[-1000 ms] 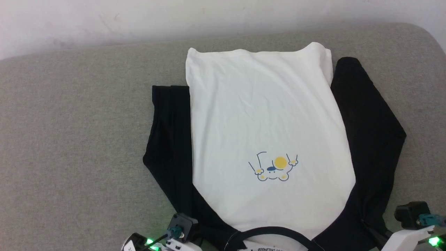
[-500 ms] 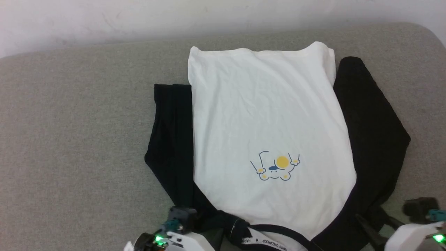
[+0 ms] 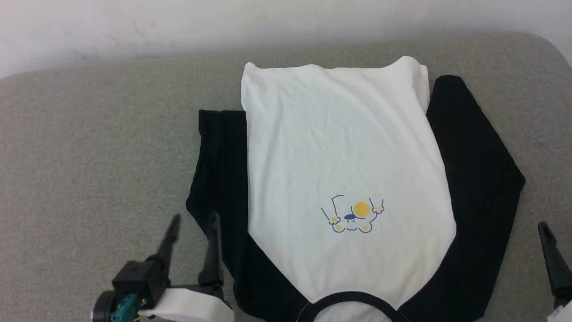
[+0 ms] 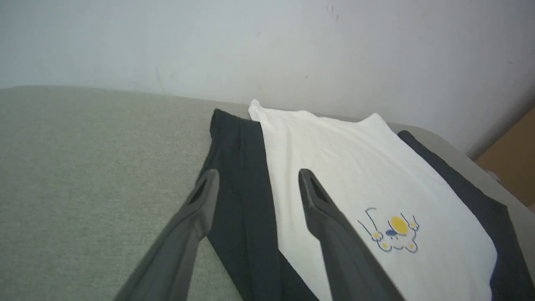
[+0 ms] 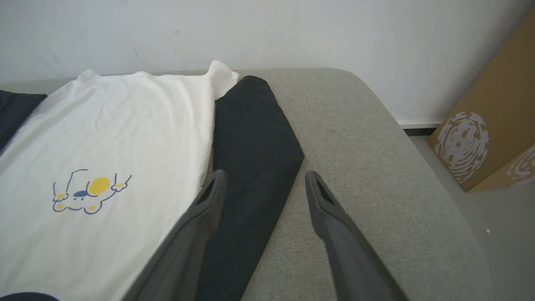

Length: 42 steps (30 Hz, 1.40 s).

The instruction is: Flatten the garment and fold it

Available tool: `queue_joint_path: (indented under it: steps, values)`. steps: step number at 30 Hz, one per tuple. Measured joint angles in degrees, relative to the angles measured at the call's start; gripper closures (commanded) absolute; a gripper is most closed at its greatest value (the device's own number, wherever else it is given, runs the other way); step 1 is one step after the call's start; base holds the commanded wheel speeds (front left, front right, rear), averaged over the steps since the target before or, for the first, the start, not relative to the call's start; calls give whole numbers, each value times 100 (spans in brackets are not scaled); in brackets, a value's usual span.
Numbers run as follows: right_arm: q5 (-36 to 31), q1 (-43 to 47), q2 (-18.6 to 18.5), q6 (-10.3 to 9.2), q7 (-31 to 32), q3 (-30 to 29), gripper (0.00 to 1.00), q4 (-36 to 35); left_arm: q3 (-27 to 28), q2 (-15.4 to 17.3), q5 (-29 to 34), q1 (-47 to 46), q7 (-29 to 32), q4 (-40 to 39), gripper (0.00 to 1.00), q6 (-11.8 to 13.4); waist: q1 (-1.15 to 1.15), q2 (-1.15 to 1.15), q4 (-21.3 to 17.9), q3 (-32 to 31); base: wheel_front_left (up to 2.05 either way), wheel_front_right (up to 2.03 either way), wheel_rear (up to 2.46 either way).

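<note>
The garment (image 3: 339, 156) lies flat on a grey padded surface (image 3: 89, 156), its white body up and the cartoon print (image 3: 352, 214) showing. Black sleeves lie along both sides, and the black collar trim (image 3: 348, 296) is nearest me. My left gripper (image 3: 193, 220) hovers open at the lower left, beside the left sleeve (image 3: 219, 170). In the left wrist view the left gripper (image 4: 258, 173) frames that sleeve (image 4: 238, 188), holding nothing. My right gripper (image 5: 265, 175) stands open over the outer edge of the right sleeve (image 5: 250, 146). One of its fingers (image 3: 553, 261) shows at the head view's right edge.
A white wall (image 3: 268, 22) runs behind the padded surface. The surface's rounded right end (image 5: 418, 167) drops to a grey floor, where a brown cardboard box (image 5: 493, 125) stands. Bare grey padding stretches left of the garment.
Both grippers have opened, let go of the garment's shoulders by the collar, and lifted clear outward. The collar end now lies flat.
</note>
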Motion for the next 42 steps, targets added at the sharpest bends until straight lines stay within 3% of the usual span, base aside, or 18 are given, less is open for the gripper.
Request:
queue_joint_path:
  steps: [5, 11, 15, 20, 23, 31, 34, 38, 42]
  values:
    - [-688, -158, 428, 1, -634, 64, 0, -326, 263, -225, 667, -46, -721, -127, 0, 299, 0, 0, 6, -46, 0, 0, 0]
    - [-1173, -201, 904, 1, -1370, 226, 0, -200, 579, -887, 1325, -59, -790, -100, 0, 297, -1, 0, 40, -104, 0, 0, 0]
    - [-1194, -201, 1020, 1, -1581, 268, 0, -91, 789, -1147, 1566, -56, -793, -45, 0, -56, -1, 0, 30, -69, 0, 0, 0]
    - [-1185, -293, 975, 1, -1642, 301, 0, -90, 923, -818, 1716, -871, -682, 386, 0, -684, -1, 0, 35, 112, 0, 0, 0]
    - [-1089, -461, 860, 1, -1656, 336, 0, -108, 1002, -619, 1567, -1866, -21, 610, 0, -1091, -1, 0, 42, 301, 0, 0, 0]
    - [-717, -912, 530, 1, -1711, 492, 0, -73, 662, 45, 1555, -4408, 2584, 1478, 0, -2204, 1, 0, 24, 1019, 0, 0, 0]
    - [-612, -1056, 422, 1, -1756, 538, 0, -4, 525, 170, 1541, -5036, 3442, 1812, 0, -2493, 1, 0, -7, 1325, 0, 0, 0]
    - [-487, -1204, 293, 1, -1815, 591, 0, 90, 389, 247, 1490, -5475, 4480, 2190, 0, -2635, 1, 0, -61, 1725, 0, 0, 0]
    - [-403, -1344, 211, 1, -1913, 619, 0, 144, 372, 354, 1379, -5600, 5277, 2317, 0, -2619, 2, 0, -128, 2077, 0, 0, 0]
